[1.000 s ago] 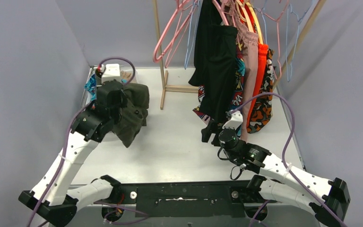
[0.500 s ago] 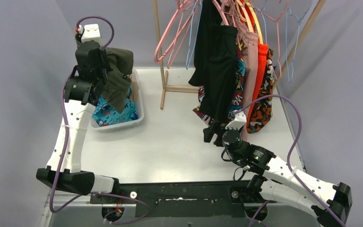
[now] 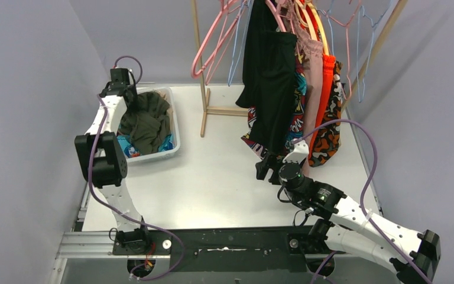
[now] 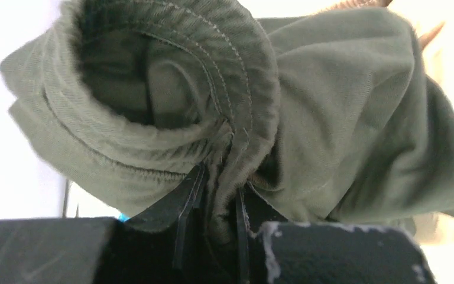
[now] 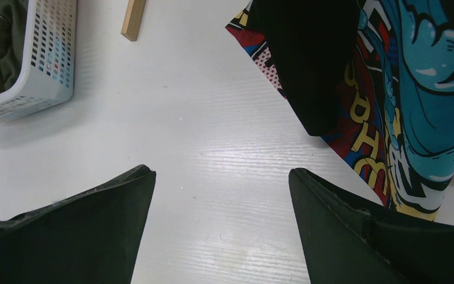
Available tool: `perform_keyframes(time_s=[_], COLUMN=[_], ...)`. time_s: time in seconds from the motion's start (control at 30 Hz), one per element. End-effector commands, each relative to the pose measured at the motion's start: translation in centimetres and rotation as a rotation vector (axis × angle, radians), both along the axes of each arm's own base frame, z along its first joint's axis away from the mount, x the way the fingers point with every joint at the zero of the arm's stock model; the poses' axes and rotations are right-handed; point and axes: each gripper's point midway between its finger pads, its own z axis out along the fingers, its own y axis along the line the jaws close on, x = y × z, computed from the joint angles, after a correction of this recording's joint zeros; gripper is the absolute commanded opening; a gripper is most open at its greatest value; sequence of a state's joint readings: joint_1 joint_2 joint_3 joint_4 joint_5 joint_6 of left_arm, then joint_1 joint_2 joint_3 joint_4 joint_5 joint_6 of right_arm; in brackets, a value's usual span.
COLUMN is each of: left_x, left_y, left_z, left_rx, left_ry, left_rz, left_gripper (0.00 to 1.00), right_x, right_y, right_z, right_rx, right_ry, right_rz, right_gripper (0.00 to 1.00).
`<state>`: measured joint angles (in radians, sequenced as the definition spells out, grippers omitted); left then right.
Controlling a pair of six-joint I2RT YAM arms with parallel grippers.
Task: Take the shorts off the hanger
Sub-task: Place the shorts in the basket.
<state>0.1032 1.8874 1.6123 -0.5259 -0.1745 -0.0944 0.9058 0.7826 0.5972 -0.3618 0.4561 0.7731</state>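
Note:
Olive green shorts (image 3: pixel 148 121) lie bunched in the white basket (image 3: pixel 174 127). My left gripper (image 3: pixel 131 102) is shut on their waistband, and in the left wrist view the gathered elastic (image 4: pixel 153 89) is pinched at my left gripper (image 4: pixel 216 192). Black shorts (image 3: pixel 269 77) hang on a hanger at the rack, with comic-print shorts (image 3: pixel 298 121), dusty pink shorts (image 3: pixel 314 83), orange shorts (image 3: pixel 326 100) and orange-black patterned shorts (image 3: pixel 333 137) behind them. My right gripper (image 3: pixel 266 167) stands open just below the black hem (image 5: pixel 313 65), empty (image 5: pixel 221 177) over the table.
Teal shark-print shorts (image 3: pixel 127 148) lie under the olive pair in the basket. The wooden rack post (image 3: pixel 201 71) and its foot (image 5: pixel 133 18) stand between basket and hanging clothes. Empty pink hangers (image 3: pixel 213 53) and blue hangers (image 3: pixel 360 53) hang on the rail. Grey walls close both sides.
My left arm swung the olive shorts from the table's left up and back, then lowered them into the basket. My right gripper stayed in place by the hanging shorts.

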Motion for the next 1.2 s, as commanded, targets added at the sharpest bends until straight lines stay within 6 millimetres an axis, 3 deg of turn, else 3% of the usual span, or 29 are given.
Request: perform_keyframes(time_s=[0.0,0.13,0.23,0.3,0.43,0.67,0.87,1.0,1.07,1.17], left_x=[3.3,3.7,2.9,1.0,-2.2,-4.2,-5.5,-5.0,-5.2,-5.2], left_y=[-3.2,-4.6,-3.7,-4.2,-5.3,-5.2,-7.0,-8.0,-9.6,-10.6], left_z=[2.0,-0.6,-5.1,-9.7,-13.4,-13.0,-12.1,-9.6,-8.8,-8.4], left_rx=[-0.079,-0.117,-0.132,-0.191,-0.224,-0.180,-0.135,-0.121,-0.160,-0.080], left_ry=[0.009,0.007,0.117,0.264,0.368,0.335,0.355,0.299,0.294,0.298], left_rz=[-0.194,-0.238,-0.162,-0.159,-0.163,-0.146,-0.238,-0.266,-0.316,-0.333], left_gripper=[0.00,0.00,0.00,0.00,0.00,0.03,0.06,0.08,0.10,0.20], right_x=[0.5,0.6,0.6,0.6,0.4,0.3,0.2,0.1,0.1,0.2], right_y=[-0.2,-0.2,-0.1,0.0,-0.1,-0.3,0.0,0.2,0.3,0.2], right_z=[1.6,1.6,1.6,1.5,1.6,2.1,2.4,2.5,2.5,3.0], right_rx=[0.031,0.028,0.025,0.021,0.016,0.029,0.052,0.059,0.059,0.057], right_ry=[-0.046,-0.045,-0.043,-0.038,-0.031,-0.036,-0.038,-0.034,-0.035,-0.046], right_rz=[-0.020,-0.023,-0.017,-0.010,-0.009,-0.014,-0.005,0.005,0.008,0.008], right_gripper=[0.86,0.86,0.86,0.86,0.86,0.86,0.87,0.86,0.86,0.86])
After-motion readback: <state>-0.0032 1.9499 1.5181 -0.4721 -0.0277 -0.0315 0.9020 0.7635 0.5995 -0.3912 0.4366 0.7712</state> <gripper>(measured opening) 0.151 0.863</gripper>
